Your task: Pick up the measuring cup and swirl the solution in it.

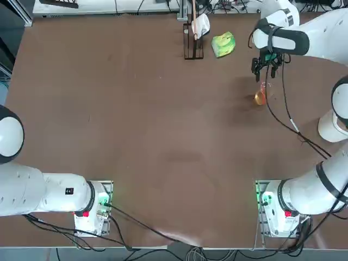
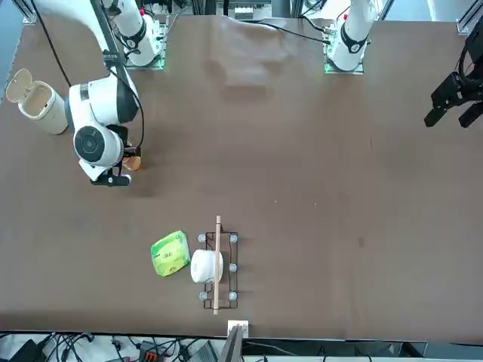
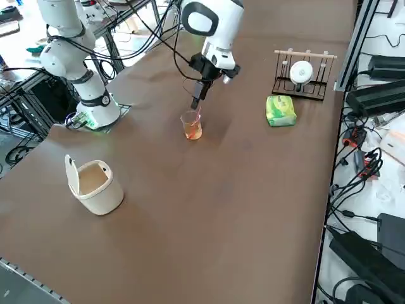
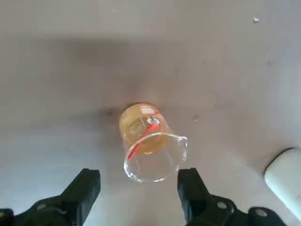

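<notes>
The measuring cup [image 1: 261, 95] [image 3: 192, 125] is a small clear glass vessel standing upright on the brown table at the far right. The orange-amber solution [image 4: 141, 123] fills its lower part. My right gripper [image 1: 266, 67] [image 3: 197, 96] hangs just above the cup and slightly to its far side, without touching it. In the wrist view the gripper [image 4: 140, 193] is open, its two black fingers [image 4: 85, 190] apart, and the cup's rim [image 4: 155, 160] shows just above the gap between them. From the front, the gripper [image 2: 113, 179] partly hides the cup [image 2: 133, 161].
A green-yellow packet [image 1: 223, 44] [image 3: 280, 110] lies near the far edge, next to a small wire rack [image 1: 193, 43] [image 3: 302, 76] holding a white roll. A white lidded container [image 3: 95, 183] [image 2: 38, 102] stands off to the right side of the table.
</notes>
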`<state>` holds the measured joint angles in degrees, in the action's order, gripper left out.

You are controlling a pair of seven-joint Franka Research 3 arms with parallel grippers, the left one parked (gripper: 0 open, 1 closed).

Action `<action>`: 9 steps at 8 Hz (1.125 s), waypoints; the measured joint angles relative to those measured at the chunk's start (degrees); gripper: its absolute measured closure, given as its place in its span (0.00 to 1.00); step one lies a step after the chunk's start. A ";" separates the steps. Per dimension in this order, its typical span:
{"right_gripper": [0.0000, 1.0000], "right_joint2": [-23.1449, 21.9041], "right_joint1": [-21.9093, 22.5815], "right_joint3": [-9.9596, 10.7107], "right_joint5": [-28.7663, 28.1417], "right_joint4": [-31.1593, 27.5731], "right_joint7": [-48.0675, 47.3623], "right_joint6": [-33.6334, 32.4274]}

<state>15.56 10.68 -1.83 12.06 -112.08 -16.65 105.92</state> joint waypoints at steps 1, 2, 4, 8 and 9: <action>0.00 -0.64 0.51 -0.07 0.00 1.55 0.03 -1.56; 0.00 -1.43 0.72 -0.08 -0.14 3.88 1.00 -4.14; 0.00 -3.04 0.54 0.43 -3.69 9.93 5.52 -9.76; 0.00 -5.33 -3.49 1.37 -7.18 17.06 9.60 -12.32; 0.00 -6.24 -4.76 1.43 -8.72 18.24 10.82 -12.86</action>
<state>9.32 5.92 -0.40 3.34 -93.84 -5.82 93.05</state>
